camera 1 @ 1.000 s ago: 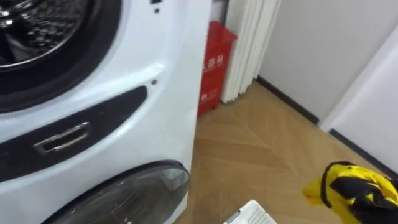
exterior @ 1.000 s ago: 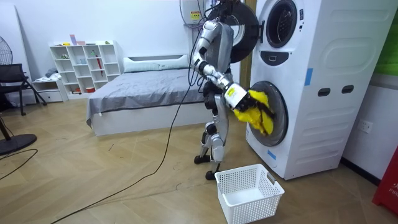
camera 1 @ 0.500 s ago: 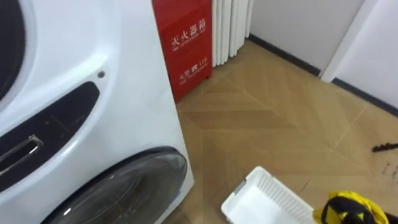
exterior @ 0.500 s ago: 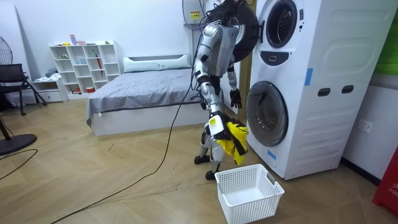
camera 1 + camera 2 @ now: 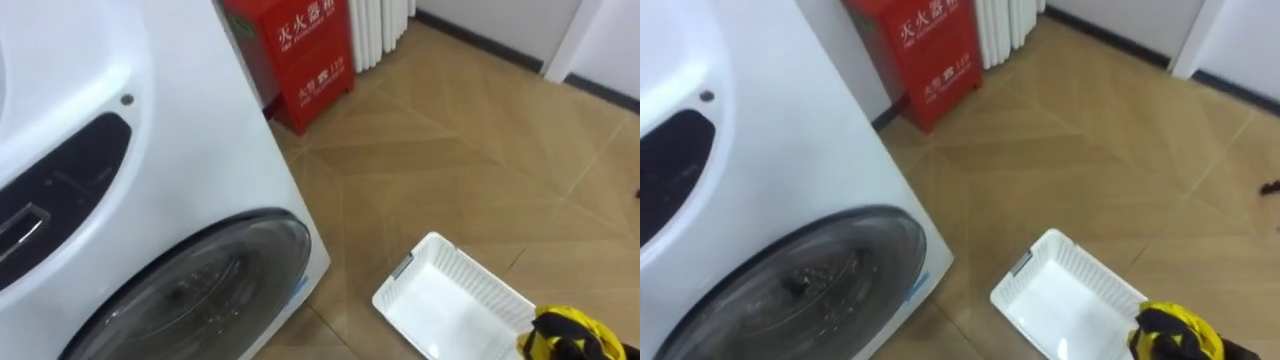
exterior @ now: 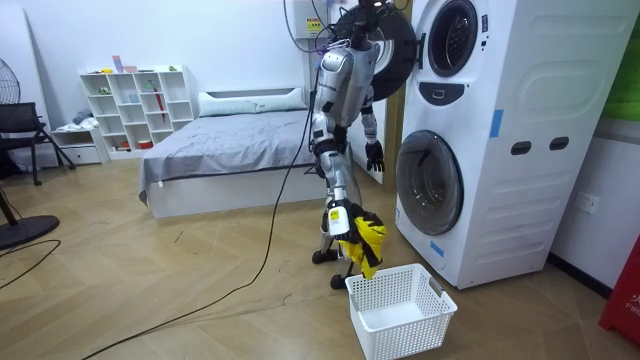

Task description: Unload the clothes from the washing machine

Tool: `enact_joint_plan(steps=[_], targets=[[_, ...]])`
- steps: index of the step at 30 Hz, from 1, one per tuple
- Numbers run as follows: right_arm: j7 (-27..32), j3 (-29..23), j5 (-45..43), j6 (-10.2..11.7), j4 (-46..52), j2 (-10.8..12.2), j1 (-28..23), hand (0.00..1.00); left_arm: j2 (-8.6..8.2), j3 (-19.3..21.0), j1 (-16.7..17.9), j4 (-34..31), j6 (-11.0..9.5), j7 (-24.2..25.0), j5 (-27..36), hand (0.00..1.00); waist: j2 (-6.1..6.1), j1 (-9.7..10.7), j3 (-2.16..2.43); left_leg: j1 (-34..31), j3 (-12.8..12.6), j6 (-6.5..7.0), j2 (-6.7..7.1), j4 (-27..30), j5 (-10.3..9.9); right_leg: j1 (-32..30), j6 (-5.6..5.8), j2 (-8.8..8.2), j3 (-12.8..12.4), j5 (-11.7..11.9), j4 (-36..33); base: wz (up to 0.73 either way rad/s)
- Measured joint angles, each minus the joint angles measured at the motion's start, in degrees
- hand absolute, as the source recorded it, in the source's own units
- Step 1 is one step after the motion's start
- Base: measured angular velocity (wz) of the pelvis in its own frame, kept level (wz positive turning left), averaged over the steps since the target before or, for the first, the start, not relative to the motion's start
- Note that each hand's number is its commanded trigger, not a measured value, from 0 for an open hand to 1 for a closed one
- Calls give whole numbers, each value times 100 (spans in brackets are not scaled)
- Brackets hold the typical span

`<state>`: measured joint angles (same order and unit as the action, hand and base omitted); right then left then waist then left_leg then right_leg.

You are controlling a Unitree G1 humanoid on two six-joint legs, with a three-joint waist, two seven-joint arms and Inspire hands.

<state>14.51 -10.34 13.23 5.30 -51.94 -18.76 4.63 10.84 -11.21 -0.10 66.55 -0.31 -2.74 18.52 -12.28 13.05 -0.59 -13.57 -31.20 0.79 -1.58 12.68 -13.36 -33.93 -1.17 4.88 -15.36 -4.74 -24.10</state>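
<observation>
Room view shows the robot standing just before the tall white stacked washing machine. Its right hand is lowered and clamped on the crumpled yellow-and-black garment, which dangles just above one corner of the white slotted plastic laundry basket on the wooden floor. The left hand hangs idle near the machine's round glass door, fingers loose. The step in hand looks like dropping the cloth into the basket. To do it well, I judge the hand should carry further over the basket's middle before letting go. The eye views put the garment at the basket's edge rather than over its bare bottom, and a trailing fold could catch the rim and spill out. The garment looks soft, thin and bunched, bright yellow with black panels, so it should fall limp.
</observation>
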Motion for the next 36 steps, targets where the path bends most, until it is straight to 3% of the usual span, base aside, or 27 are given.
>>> enact_joint_plan(steps=[5,6,7,8,18,25,36], targets=[[129,189,12,131,-292,-4,117,98,-23,-167,-44,-8,-47,0,0,0,4,-129,-3,-169,130,51,73,-2,59,-156,30,-102,90,-20,-79,16],[138,213,21,135,-315,-4,122,81,-24,-212,-40,-8,-59,0,0,0,6,-134,-4,-179,150,56,78,-2,64,-161,33,-118,113,-22,-80,19],[156,241,24,136,-337,-3,123,8,-27,-280,-40,-10,-63,-1,1,0,13,-158,-9,-192,158,67,88,-7,74,-170,38,-142,141,-26,-80,15],[162,242,25,139,-343,-4,128,0,-29,-328,-41,-15,-68,-1,1,0,15,-182,-10,-221,166,84,103,-9,85,-199,46,-168,159,-31,-87,13],[290,247,31,229,-355,2,224,0,-29,-354,-37,-9,-174,-11,129,0,42,-265,-25,-298,349,129,175,-65,112,-231,90,-282,295,-44,-64,9],[297,303,-9,234,-355,4,259,0,-29,-352,-36,-7,-181,-33,128,0,132,-297,-57,-308,397,130,183,-89,112,-233,93,-295,322,-61,-57,1],[291,301,-35,229,-357,9,215,0,-28,-351,-32,-10,-170,-33,215,0,172,-398,-37,-379,629,147,193,-86,150,-226,68,-383,538,-92,-64,11]])
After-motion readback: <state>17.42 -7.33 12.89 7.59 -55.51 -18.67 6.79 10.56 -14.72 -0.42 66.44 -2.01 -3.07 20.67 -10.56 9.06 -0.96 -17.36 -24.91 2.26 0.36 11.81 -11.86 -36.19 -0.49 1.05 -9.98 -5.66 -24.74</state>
